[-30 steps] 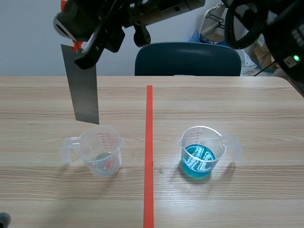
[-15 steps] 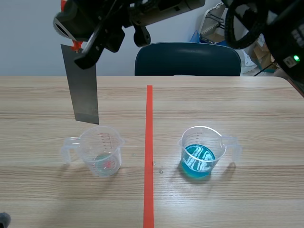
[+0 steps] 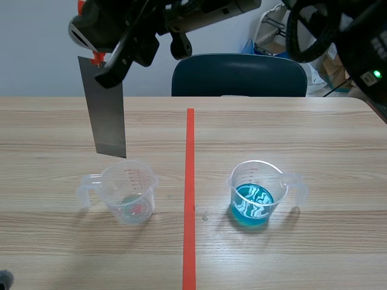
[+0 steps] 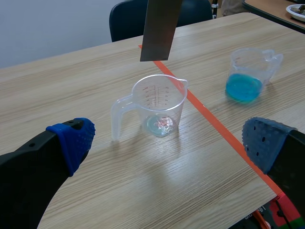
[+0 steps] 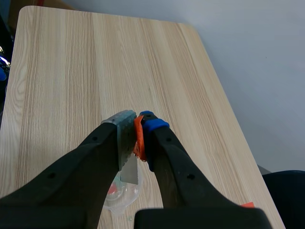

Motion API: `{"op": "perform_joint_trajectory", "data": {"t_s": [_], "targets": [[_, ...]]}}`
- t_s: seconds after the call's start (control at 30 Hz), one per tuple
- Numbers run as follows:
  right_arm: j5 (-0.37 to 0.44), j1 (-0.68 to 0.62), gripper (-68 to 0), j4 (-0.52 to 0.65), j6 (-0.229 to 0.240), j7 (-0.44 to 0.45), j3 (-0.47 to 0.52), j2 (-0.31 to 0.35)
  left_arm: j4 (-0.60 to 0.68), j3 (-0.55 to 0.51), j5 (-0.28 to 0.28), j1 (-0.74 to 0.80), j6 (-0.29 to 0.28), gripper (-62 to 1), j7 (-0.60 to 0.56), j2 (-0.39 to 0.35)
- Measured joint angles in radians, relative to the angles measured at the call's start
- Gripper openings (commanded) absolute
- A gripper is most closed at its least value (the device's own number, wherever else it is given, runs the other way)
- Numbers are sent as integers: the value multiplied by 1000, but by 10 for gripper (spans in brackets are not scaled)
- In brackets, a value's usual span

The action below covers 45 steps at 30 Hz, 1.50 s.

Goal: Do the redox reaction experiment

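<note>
**Holding a metal strip over the measuring cup**

Scene view: the right gripper (image 3: 112,65) pinches a grey metal strip (image 3: 106,112), which hangs upright above the clear measuring cup (image 3: 129,194). A blue-liquid cup (image 3: 254,196) stands on the tabletop (image 3: 314,133) across the tape line.

Left wrist view: the left gripper (image 4: 170,140) is spread wide, with the measuring cup ahead of it.

Right wrist view: the fingers clamp the strip's upper end.

Hardly anything is altered over the last second. The one difference seen lies in the blue liquid (image 3: 251,205) in the cup (image 3: 257,172) well apart from the right pincer (image 3: 112,67): the pale swirl of reflections on its surface is slightly redrawn. No shift is registered in that pincer or in the metal strip (image 3: 107,115) clamped in it.
</note>
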Motion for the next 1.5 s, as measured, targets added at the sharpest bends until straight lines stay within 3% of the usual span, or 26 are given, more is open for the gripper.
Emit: {"op": "perform_joint_trajectory", "data": {"t_s": [0.17, 0.43, 0.6, 0.73, 1.1, 1.5], "targets": [[0, 0, -669, 0, 2, -23, 0, 7, 0, 0, 0, 0, 0, 14, 0, 0], [0, -3, -669, 62, 2, -24, 0, 95, 0, 0, 0, 0, 0, 14, 0, 0], [0, -27, -669, 140, 3, 28, 8, 185, 0, 0, 0, 0, 0, 14, 0, 0], [0, -92, -669, 177, 3, 65, 71, 254, 0, 0, 0, 0, 0, 14, 0, 0], [1, -215, -669, 214, 40, 165, 229, 461, 0, 0, 0, 0, 0, 14, 0, 0], [1, -383, -669, 270, 40, 332, 341, 714, 0, 0, 0, 0, 0, 14, 65, 0]]}}
